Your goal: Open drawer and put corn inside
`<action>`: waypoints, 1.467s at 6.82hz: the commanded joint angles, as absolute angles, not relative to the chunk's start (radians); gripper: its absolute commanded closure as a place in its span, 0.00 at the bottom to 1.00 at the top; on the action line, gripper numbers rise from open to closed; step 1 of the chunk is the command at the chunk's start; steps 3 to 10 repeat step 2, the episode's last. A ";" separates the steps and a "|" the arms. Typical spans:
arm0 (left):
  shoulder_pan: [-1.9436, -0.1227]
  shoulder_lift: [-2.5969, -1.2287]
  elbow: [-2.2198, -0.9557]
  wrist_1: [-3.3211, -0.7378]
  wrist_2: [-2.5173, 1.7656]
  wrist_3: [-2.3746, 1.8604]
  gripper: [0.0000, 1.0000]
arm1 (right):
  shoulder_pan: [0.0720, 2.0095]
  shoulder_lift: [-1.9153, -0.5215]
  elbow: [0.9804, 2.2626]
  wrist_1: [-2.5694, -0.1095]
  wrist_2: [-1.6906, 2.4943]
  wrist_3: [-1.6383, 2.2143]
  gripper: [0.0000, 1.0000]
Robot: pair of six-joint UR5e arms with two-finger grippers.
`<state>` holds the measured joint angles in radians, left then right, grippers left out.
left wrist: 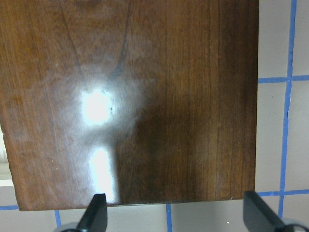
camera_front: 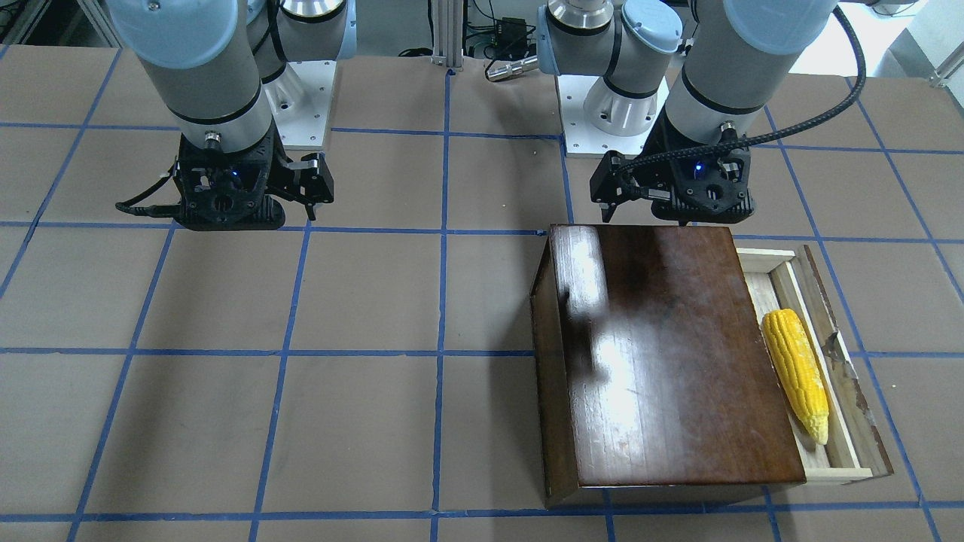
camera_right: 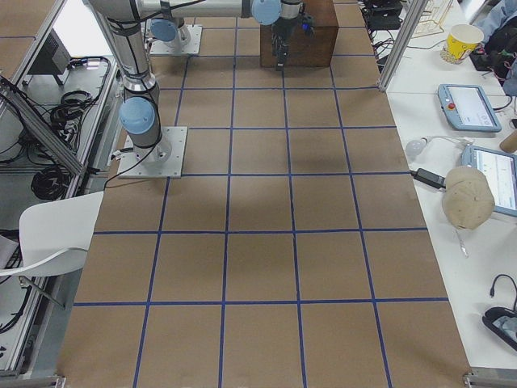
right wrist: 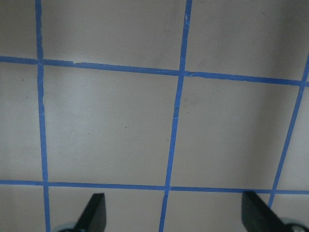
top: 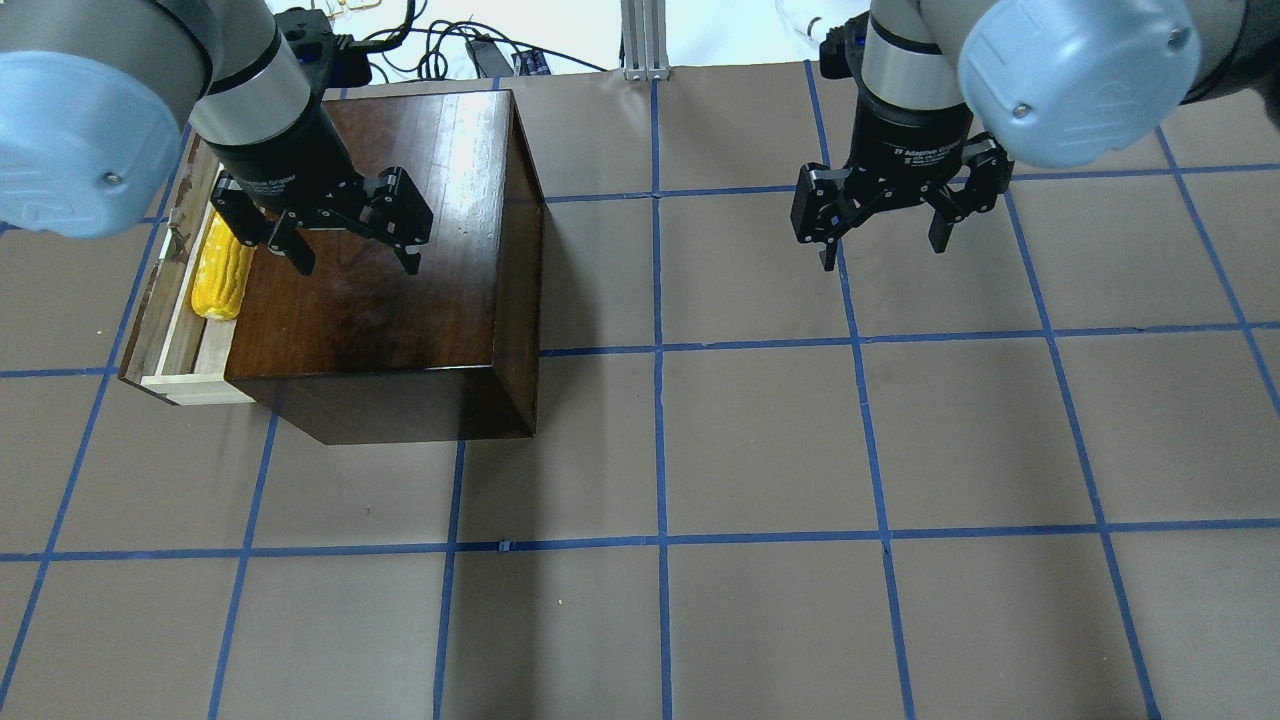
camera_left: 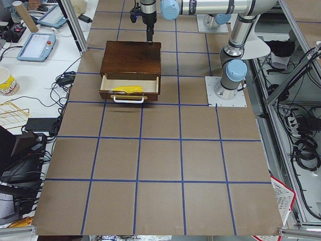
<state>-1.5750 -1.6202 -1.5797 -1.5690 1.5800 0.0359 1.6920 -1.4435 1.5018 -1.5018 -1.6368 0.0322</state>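
The dark brown wooden box (camera_front: pixel 663 346) stands on the table, and its drawer (camera_front: pixel 847 391) is pulled out. The yellow corn (camera_front: pixel 797 373) lies inside the drawer along its length; it also shows in the overhead view (top: pixel 222 272) and the exterior left view (camera_left: pixel 128 90). My left gripper (top: pixel 355 262) hangs open and empty above the box top (left wrist: pixel 145 96), apart from the corn. My right gripper (top: pixel 882 248) is open and empty above bare table (right wrist: pixel 111 130), far from the box.
The table is brown with a blue tape grid (top: pixel 658 350). The two arm bases (camera_front: pixel 301 98) stand at the robot's edge. A side bench with tablets (camera_left: pixel 35 45) and a cup (camera_left: pixel 6 81) runs along the table edge opposite the arm bases.
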 commanded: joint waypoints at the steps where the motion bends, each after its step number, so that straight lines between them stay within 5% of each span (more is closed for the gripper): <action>1: -1.574 -1.620 -1.580 -1.569 1.580 0.035 0.00 | 1.692 -1.443 1.502 -1.502 -1.637 0.032 0.00; 10: -1.571 -1.620 -1.580 -1.568 1.580 0.035 0.00 | 1.692 -1.443 1.502 -1.502 -1.637 0.031 0.00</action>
